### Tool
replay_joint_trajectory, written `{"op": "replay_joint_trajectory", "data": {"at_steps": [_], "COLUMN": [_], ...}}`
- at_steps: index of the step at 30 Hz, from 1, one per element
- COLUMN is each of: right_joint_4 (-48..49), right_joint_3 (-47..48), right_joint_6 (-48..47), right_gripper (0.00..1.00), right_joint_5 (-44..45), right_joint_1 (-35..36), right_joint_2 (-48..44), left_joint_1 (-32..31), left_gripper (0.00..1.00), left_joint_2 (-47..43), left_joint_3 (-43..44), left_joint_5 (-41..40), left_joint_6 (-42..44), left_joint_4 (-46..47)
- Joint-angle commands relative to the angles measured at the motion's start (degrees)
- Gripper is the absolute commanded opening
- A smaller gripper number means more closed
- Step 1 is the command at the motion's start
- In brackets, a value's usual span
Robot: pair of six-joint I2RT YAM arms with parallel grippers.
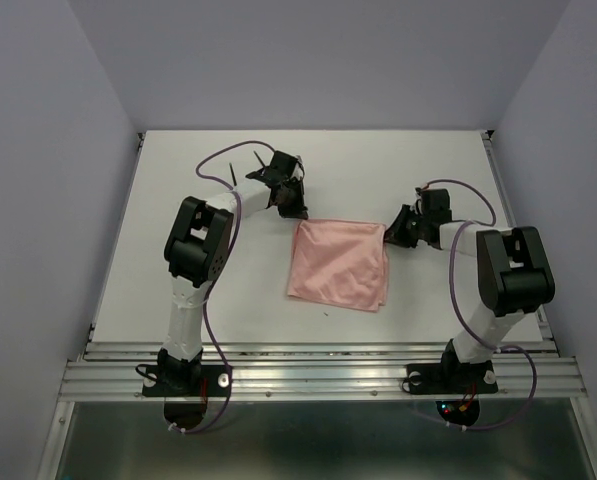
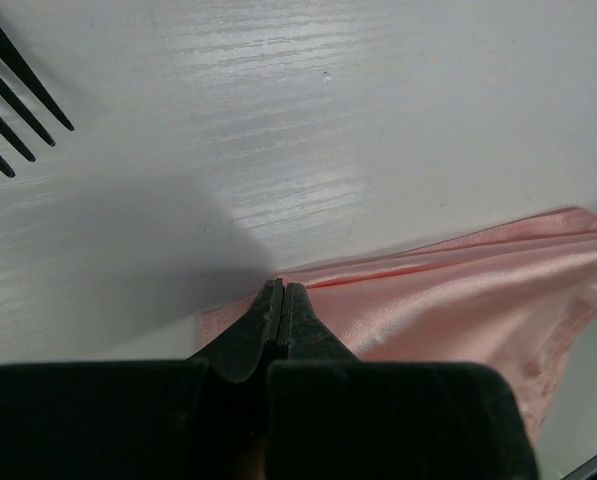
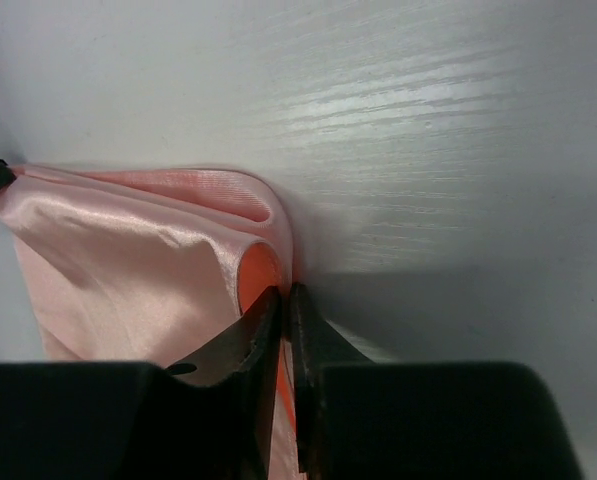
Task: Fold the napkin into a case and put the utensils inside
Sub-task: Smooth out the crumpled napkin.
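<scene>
Nearest, along the ribbed aluminium rail (image 1: pixel 318 378): two white-and-black arm bases, with slim purple cables (image 1: pixel 213 330) looping up from them. Beyond that, on the matte white table (image 1: pixel 178 290) with its faint streaky wood grain: the napkin (image 1: pixel 338 264), thin, glossy and salmon-pink. Lying flat mid-table as a roughly square doubled sheet, softly creased, layered at its right edge. At its far left corner, the left gripper (image 1: pixel 290 205): black wedge-shaped fingers pressed tight together, tips right on the cloth's edge, which peaks up slightly into them as if nipped there. At the far right corner, the right gripper (image 1: pixel 393 232): fingers (image 3: pixel 313 350) almost together, with a strip of bright pink fabric showing in the narrow slit between them and a rounded, rolled fold curling just ahead of the tips. Farther back on the left, apart from the cloth: a fork (image 2: pixel 13 95), slim and black, with four straight pointed tines. No spoon to be made out in any view.
</scene>
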Motion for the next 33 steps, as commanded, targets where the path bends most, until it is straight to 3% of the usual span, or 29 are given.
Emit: {"op": "replay_joint_trajectory", "data": {"at_steps": [1,5,16,17,19,23,26,28,29,33], "right_joint_4": [-0.09,-1.93,-6.68,-6.68,-6.94,-7.29,-7.82,-8.17,-8.35,-9.40], "right_joint_3": [-1.05,-1.49,-2.45,-2.54,-2.72,-2.63,-1.93,-1.49,-1.23,0.00], "right_joint_6": [0.04,-0.22,-0.31,-0.05,0.22,1.53,1.80,1.72,1.37,0.31], "right_gripper": [0.08,0.01,0.01,0.06,0.26,0.46,0.49,0.49,0.49,0.47], "right_joint_5": [5.65,10.12,14.71,15.06,15.42,17.61,19.72,19.64,19.64,19.55], "right_joint_1": [0.26,0.78,2.54,2.54,2.54,2.54,2.54,2.54,2.54,3.06], "right_joint_2": [-3.53,-8.10,-15.50,-15.07,-14.19,-12.43,-12.86,-13.74,-14.00,-15.06], "left_joint_1": [-0.18,-0.27,-0.27,-0.27,-0.27,-0.35,-0.35,-0.35,-0.35,-0.35], "left_gripper": [0.00,0.00,0.00,0.00,0.00,0.00,0.01,0.12,0.22,0.42], "left_joint_2": [-1.81,-3.30,-9.20,-9.11,-8.59,-5.96,-4.46,-3.84,-3.75,-4.89], "left_joint_3": [1.57,1.14,-1.94,-2.64,-2.82,-3.00,-2.74,-1.86,-1.59,-0.63], "left_joint_5": [0.48,-0.05,0.74,0.83,1.09,1.71,1.19,0.13,-0.22,-2.85], "left_joint_6": [-0.02,-0.37,-1.87,-1.96,-2.22,-2.75,-2.92,-2.92,-2.92,-2.66], "left_joint_4": [1.08,0.90,2.57,3.09,3.19,3.71,3.98,3.19,3.10,1.35]}}
